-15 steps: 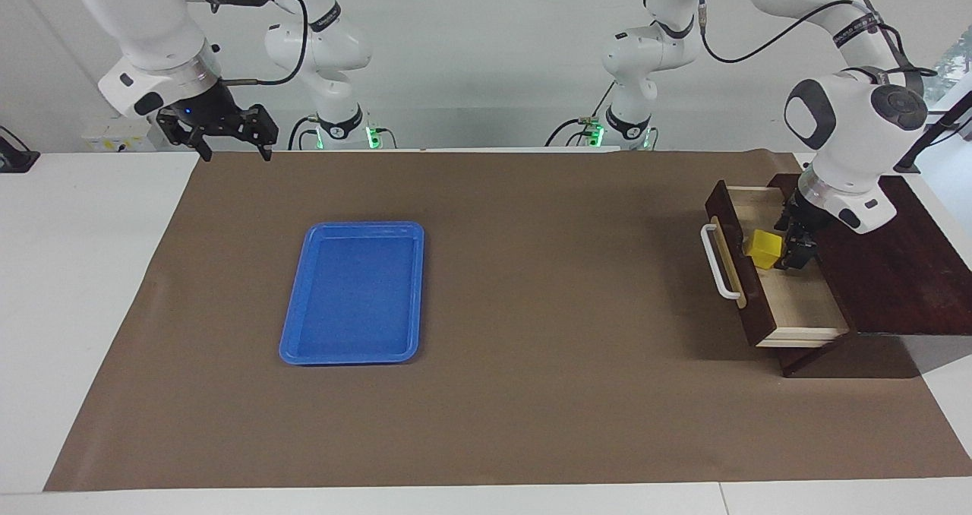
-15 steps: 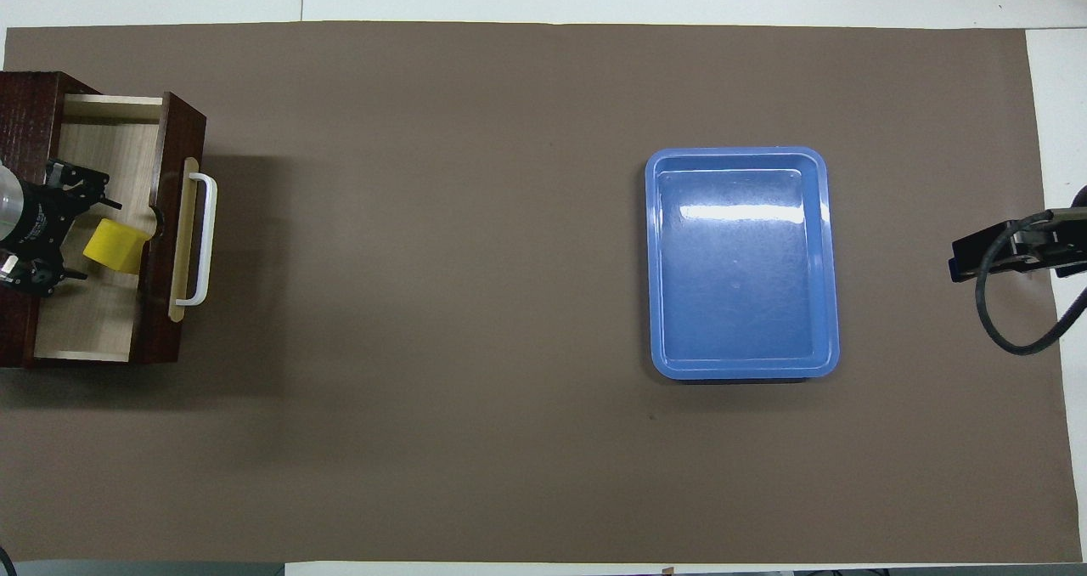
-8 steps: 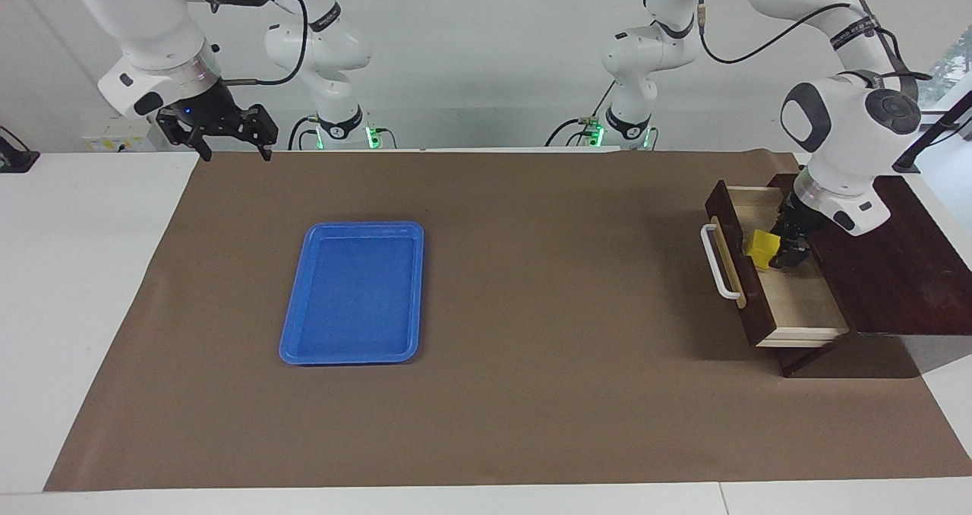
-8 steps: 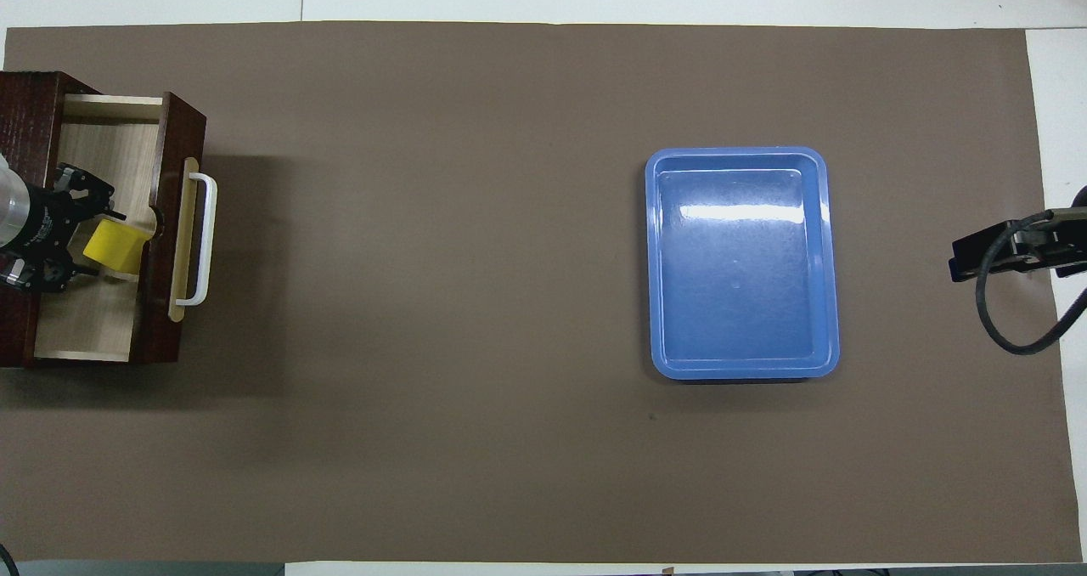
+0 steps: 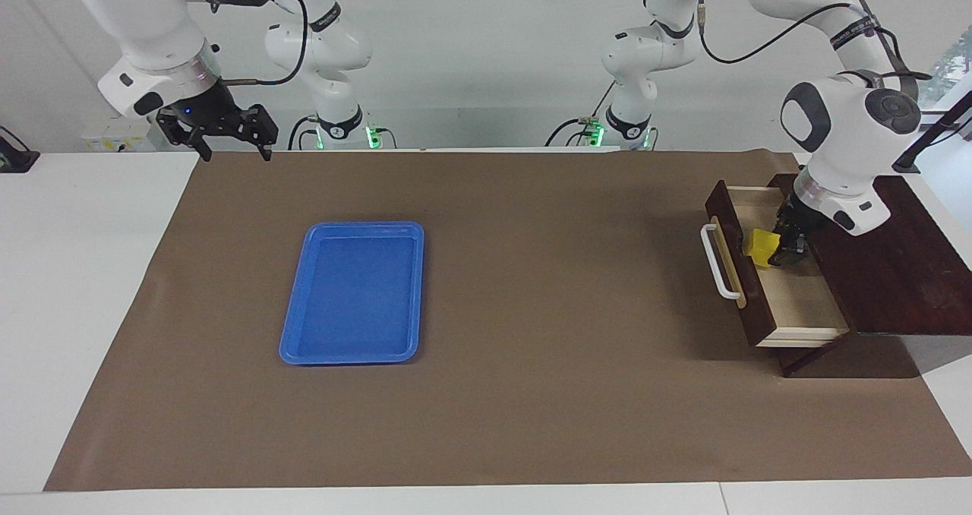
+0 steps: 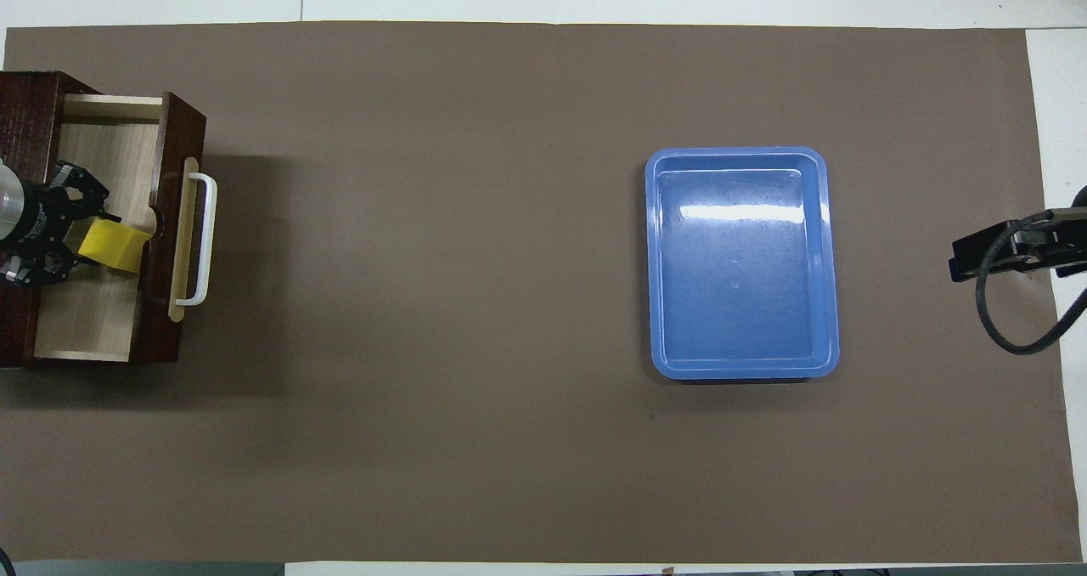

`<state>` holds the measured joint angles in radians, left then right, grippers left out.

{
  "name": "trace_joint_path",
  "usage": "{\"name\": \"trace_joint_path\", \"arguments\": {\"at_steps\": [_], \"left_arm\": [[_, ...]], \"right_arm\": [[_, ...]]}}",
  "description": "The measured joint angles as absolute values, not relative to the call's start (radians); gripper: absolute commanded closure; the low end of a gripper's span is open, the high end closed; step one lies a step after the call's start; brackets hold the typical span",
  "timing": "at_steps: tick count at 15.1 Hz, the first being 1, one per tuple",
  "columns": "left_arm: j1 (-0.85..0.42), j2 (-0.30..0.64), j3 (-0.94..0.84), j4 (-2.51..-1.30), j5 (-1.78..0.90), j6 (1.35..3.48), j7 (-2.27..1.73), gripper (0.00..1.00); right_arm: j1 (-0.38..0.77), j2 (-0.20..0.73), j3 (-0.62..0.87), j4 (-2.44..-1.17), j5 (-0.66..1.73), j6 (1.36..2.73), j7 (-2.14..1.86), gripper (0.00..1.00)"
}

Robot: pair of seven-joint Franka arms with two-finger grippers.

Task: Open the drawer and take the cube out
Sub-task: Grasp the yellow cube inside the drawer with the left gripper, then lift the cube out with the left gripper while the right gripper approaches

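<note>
Closed since earlier: left gripper (image 5: 776, 252), now clamped on cube (image 5: 761, 245) inside open drawer (image 5: 797, 302). Exit lies straight up. Right gripper (image 5: 232, 150) waits, open.

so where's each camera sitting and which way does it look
Facing view: high across the table, looking back at the robots; both arms' lower links show, the left gripper shut on the cube in the open drawer, the right gripper waiting open over the table's edge.
Overhead view: above the robots' end, looking steeply down; only the left gripper and the right arm's end show.
Shared: drawer, cube, blue tray.
</note>
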<state>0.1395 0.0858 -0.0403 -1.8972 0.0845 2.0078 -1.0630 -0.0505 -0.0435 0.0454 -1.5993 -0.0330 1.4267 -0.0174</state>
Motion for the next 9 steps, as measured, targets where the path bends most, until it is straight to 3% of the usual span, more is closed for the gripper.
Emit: {"name": "trace_joint_path", "arguments": {"at_steps": [5,9], "left_arm": [[0.132,0.093,-0.048,-1.65,0.083,1.754,-1.087,1.0],[0.019,0.128,-0.056,-1.536,0.083,1.639,-1.337,1.0]], "right_arm": [[-0.051,-0.044,0.045,-1.601,-0.024,1.427,-0.017,0.0],[-0.061,-0.044,0.042,-1.641,0.036,1.445,0.066,0.0]]}}
